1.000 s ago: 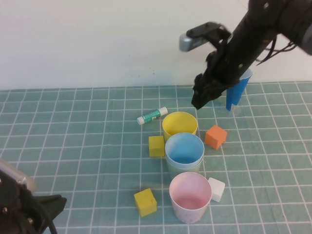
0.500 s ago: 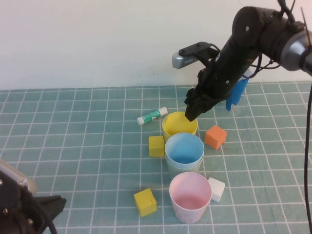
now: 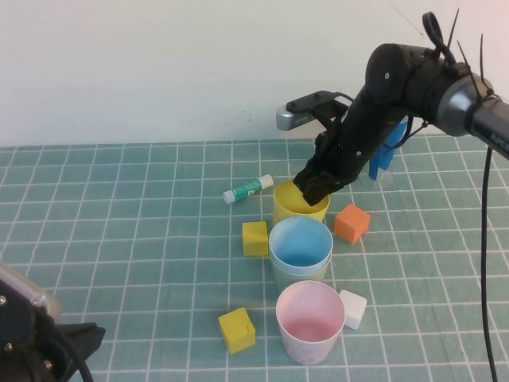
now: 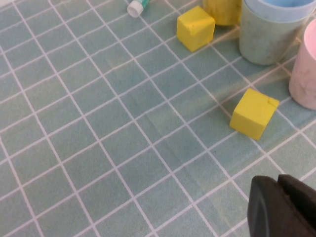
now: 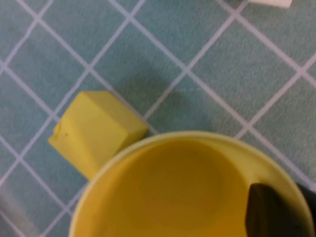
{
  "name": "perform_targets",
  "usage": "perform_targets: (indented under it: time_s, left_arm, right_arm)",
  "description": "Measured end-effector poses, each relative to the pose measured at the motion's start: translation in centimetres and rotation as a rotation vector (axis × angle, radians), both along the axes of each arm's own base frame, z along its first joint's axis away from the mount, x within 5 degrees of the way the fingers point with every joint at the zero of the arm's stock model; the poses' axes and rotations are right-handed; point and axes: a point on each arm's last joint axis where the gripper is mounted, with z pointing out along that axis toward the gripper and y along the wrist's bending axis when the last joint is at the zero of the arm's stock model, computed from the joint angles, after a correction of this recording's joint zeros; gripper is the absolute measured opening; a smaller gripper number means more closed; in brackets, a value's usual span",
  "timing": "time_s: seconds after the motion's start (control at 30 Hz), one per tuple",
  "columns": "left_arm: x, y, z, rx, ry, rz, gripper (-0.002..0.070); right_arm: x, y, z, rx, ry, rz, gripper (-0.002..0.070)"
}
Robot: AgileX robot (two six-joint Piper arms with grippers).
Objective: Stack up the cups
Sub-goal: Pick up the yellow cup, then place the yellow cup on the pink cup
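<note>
The yellow cup (image 3: 298,212) stands at the back of the cluster. My right gripper (image 3: 312,189) is down on its far rim, one finger inside and one outside, shut on the rim; the right wrist view shows the cup (image 5: 173,187) and the gripper (image 5: 290,196). The light blue cup (image 3: 301,241) sits nested in the green cup (image 3: 299,276) just in front. The pink cup (image 3: 309,322) stands alone nearest me. My left gripper (image 4: 279,183) is shut and empty, low at the near left, apart from the cups.
A glue stick (image 3: 248,189) lies left of the yellow cup. Yellow cubes (image 3: 255,238) (image 3: 237,329), an orange cube (image 3: 351,223) and a white cube (image 3: 352,309) lie around the cups. A dark-blue cone (image 3: 388,151) stands behind my right arm.
My right gripper has come down and to the left onto the yellow cup's rim. The yellow cup has shifted slightly to the right. The left arm has not moved.
</note>
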Motion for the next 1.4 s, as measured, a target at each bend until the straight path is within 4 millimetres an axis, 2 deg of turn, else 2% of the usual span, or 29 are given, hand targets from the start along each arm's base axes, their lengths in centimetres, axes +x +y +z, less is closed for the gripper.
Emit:
perform_targets:
  time_s: [0.07,0.17,0.27,0.3,0.4,0.57,0.6,0.67,0.73,0.83,0.93,1.07,1.17,1.4]
  left_arm:
    - [0.0,0.0,0.0,0.005,0.004,0.0,-0.0001]
    - [0.0,0.1,-0.1,0.012,0.007,0.001,-0.0001]
    - [0.0,0.1,-0.1,0.012,0.007,0.001,-0.0001]
    - [0.0,0.1,-0.1,0.012,0.007,0.001,-0.0001]
    - [0.0,0.1,-0.1,0.012,0.007,0.001,-0.0001]
    - [0.0,0.1,-0.1,0.015,0.009,0.001,-0.0001]
    - [0.0,0.1,-0.1,0.015,0.009,0.001,-0.0001]
    - [0.0,0.1,-0.2,0.016,0.01,0.001,-0.0001]
    - [-0.1,0.1,-0.2,0.017,0.011,0.001,-0.0001]
    - [-0.1,0.1,-0.2,0.017,0.011,0.0,-0.0001]
    - [-0.1,0.1,-0.5,0.018,0.012,0.0,-0.0001]
    - [-0.1,0.1,-0.7,0.012,0.023,0.007,-0.0001]
    - [-0.1,0.1,-0.7,0.008,0.025,0.011,-0.0001]
    - [-0.1,0.1,-0.7,0.006,0.026,0.012,-0.0001]
  right_arm:
    - [0.1,0.0,0.0,0.004,-0.011,-0.004,0.0034]
    - [0.1,0.0,0.3,0.006,-0.023,-0.01,0.0027]
    - [-0.1,-0.2,2.5,0.004,-0.059,0.0,0.0025]
    - [-0.2,-0.3,3.5,0.004,-0.076,0.003,0.0025]
    - [-1.5,-1.1,8.6,-0.002,-0.15,0.02,0.0024]
    - [-5.6,-2.7,17.5,-0.022,-0.309,0.041,0.0024]
    - [-6.4,-2.7,18.4,-0.025,-0.327,0.047,0.0024]
    - [-9.3,-2.4,21.0,-0.014,-0.368,0.081,0.0024]
    - [-12.0,-1.7,22.0,-0.006,-0.373,0.128,0.0024]
    - [-15.7,-0.1,21.5,-0.014,-0.328,0.219,0.0024]
    - [-17.8,1.4,18.9,-0.048,-0.237,0.282,0.0024]
    - [-17.8,1.8,14.6,-0.073,-0.159,0.228,0.0024]
    - [-17.6,1.9,12.2,-0.069,-0.156,0.179,0.0024]
    - [-17.3,1.9,9.7,-0.076,-0.15,0.141,0.0024]
